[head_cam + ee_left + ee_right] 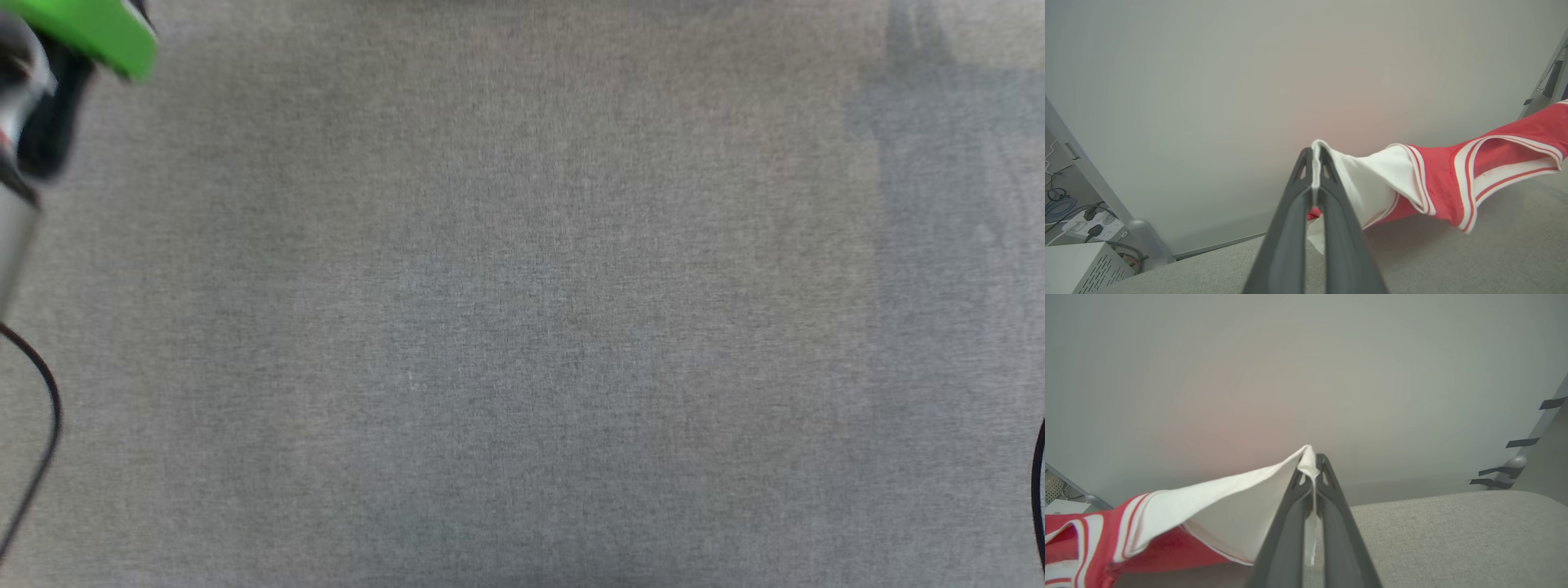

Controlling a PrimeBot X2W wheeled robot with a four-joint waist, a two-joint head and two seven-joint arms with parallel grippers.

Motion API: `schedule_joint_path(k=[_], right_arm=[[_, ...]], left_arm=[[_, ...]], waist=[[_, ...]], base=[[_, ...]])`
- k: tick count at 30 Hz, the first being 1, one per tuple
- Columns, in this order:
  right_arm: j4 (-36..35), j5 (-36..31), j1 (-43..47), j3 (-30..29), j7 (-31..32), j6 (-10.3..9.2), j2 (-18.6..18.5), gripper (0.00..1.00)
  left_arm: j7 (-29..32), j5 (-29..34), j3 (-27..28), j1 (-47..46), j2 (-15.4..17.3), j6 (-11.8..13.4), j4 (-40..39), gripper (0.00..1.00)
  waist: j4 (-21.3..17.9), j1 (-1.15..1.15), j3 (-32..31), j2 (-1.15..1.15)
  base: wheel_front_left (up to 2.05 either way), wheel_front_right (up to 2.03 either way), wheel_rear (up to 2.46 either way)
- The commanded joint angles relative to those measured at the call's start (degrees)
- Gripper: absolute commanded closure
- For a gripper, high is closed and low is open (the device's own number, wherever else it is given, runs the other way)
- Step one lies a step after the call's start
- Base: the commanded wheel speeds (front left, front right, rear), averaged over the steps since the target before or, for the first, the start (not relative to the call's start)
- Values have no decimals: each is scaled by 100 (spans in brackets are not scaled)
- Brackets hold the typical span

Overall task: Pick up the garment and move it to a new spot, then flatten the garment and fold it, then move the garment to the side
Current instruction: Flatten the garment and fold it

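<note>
garment [1437, 183] cropped rightward, left pincer [1313, 155] pinching sleeve

one garment [1437, 183], two grippers [1314, 154] [1314, 458]

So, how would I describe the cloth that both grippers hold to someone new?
Above the grey fabric surface, a red jersey T-shirt hangs between the left gripper and right gripper, each shut on a white sleeve. Its red-and-white striped trim stands out against the grey.

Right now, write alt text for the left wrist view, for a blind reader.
The left gripper is shut on a white sleeve of the red garment, which stretches rightward above a grey surface, before a pale wall.
</note>
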Motion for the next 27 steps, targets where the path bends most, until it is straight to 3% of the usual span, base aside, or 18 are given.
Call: schedule_joint_path(k=[1, 8, 17, 20, 27], right_arm=[[-125, 193, 344, 98, 73, -5, -82, 100], [-801, 1028, 2013, 657, 738, -5, -553, 100], [-1536, 1727, 3587, 941, 1445, -5, -1073, 100], [-1663, 1873, 4001, 909, 1617, -5, -1160, 100], [-2143, 2073, 4986, 671, 2218, -5, -1383, 100]], left_arm=[[-31, 2, 79, 423, 23, 65, -127, 100], [-33, 95, 248, 2471, 305, 261, -825, 100], [-33, 466, -103, 3960, 492, 590, -1229, 100], [-33, 672, -229, 4277, 577, 692, -1266, 100], [-33, 527, -191, 5288, 679, 910, -1619, 100]], waist=[[34, 0, -600, 0], [27, 0, -1231, 0], [56, 0, -1744, 0], [71, 0, -1932, 0], [71, 0, -2282, 0]], base=[[0, 0, 0], [0, 0, 0], [0, 0, 0], [0, 0, 0], [0, 0, 0]])
